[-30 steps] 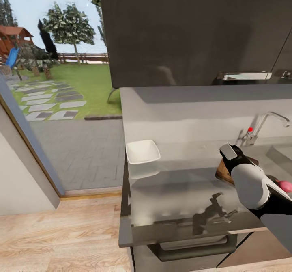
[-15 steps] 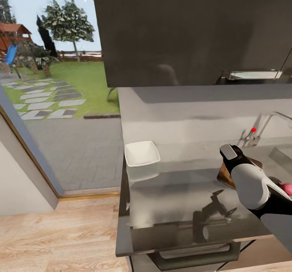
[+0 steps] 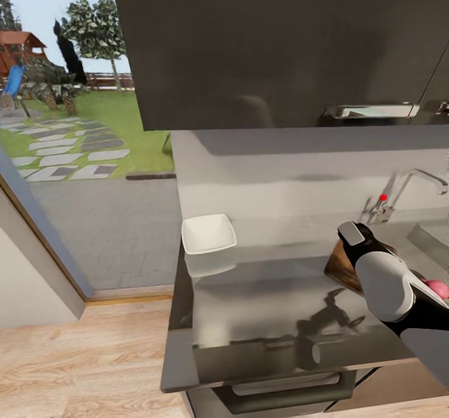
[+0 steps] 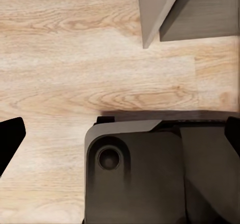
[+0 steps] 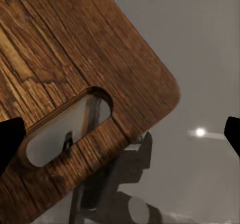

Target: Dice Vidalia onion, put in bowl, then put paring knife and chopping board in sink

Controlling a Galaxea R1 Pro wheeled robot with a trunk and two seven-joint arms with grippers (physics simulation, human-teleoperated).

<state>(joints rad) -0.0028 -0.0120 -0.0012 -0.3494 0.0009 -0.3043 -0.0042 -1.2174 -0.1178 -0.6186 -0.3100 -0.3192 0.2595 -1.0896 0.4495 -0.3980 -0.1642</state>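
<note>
The dark-brown chopping board [image 3: 338,266] lies on the grey countertop [image 3: 262,293], left of the sink [image 3: 429,237] and its chrome tap [image 3: 406,186]. My right forearm covers most of the board. In the right wrist view my right gripper [image 5: 120,134] is open just above the board's slot handle [image 5: 67,129], fingertips [image 5: 10,139] far apart. The pink Vidalia onion [image 3: 436,288] peeks out beside my right arm; I cannot tell what it rests on. The white bowl [image 3: 209,234] stands at the counter's left end. The paring knife is out of view. My left gripper [image 4: 120,139] hangs open over the floor.
Dark wall cabinets [image 3: 280,43] hang above the counter. A dark oven front with a handle [image 3: 293,393] sits under the counter edge. Left of the counter are a wooden floor [image 3: 81,362] and a large window onto a garden [image 3: 68,112]. My base [image 4: 150,174] shows below the left gripper.
The whole head view has shifted, so the counter, bowl and board sit further left in the picture. My right arm keeps its place over the board.
</note>
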